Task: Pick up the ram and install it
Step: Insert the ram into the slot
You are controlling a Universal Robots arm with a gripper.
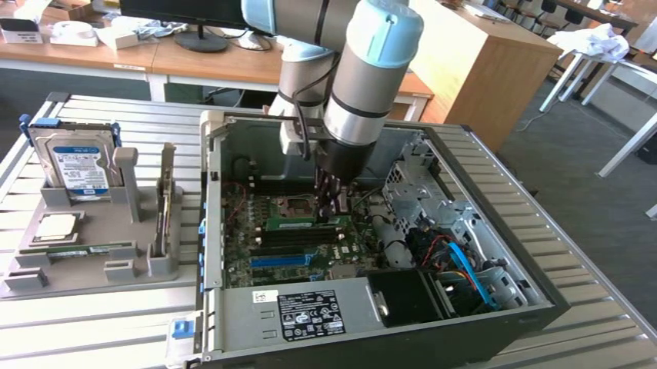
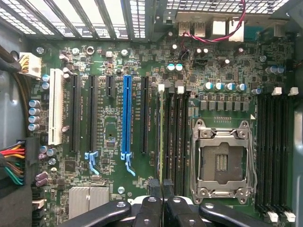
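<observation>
One table (image 1: 601,261): slatted metal; it carries the case and the tray.
Case (image 1: 431,338): open, lying on its side, filling the table's half toward the exterior view's right.
Arm (image 1: 365,69): reaches down from above into the middle of the case.
Board (image 2: 106,120): green, flat on the case floor, with rows of black slots.
Tray (image 1: 92,269): grey holder near the table's edge on the exterior view's left, just beside the case.
Drive (image 1: 77,165): stands upright at the tray's far end.
Gripper (image 2: 161,185): low over the board, beside the socket; jaws drawn together, clamped on the ram.
Socket (image 2: 222,158): square metal frame, open, between two groups of memory slots.
Blue slot (image 2: 127,113): among the black card slots, near the ram.
Ram (image 2: 161,127): on edge between the fingers, along the memory slot nearest the card slots; whether it is seated, I cannot tell.
Second stick (image 1: 77,249): green, lying along the tray's near edge.
Chip (image 1: 57,225): silvery square on the tray, between drive and second stick.
</observation>
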